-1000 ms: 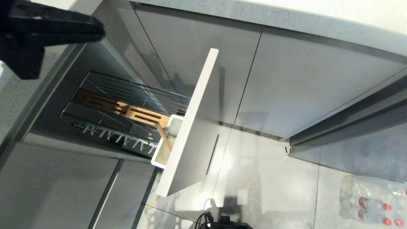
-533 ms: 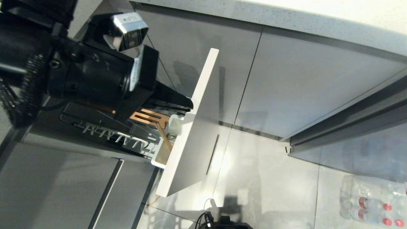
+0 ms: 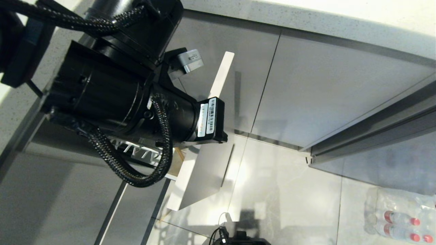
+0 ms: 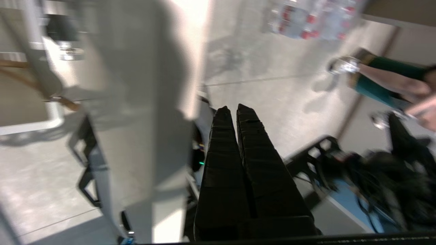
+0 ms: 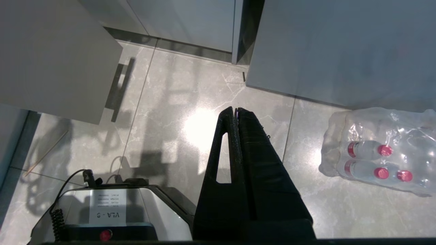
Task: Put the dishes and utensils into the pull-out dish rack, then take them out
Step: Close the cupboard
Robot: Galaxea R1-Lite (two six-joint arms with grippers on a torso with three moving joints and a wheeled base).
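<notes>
Black left gripper point(image 4: 235, 110): clenched, empty, beside pale front panel point(image 4: 136, 112) | right gripper point(image 5: 235, 110): clenched, empty, over floor point(image 5: 190, 102)

Overhead light is glaring off the floor point(image 5: 201, 131); the left wrist view is blurring, shadows falling across the panel point(image 4: 143, 112).
</notes>
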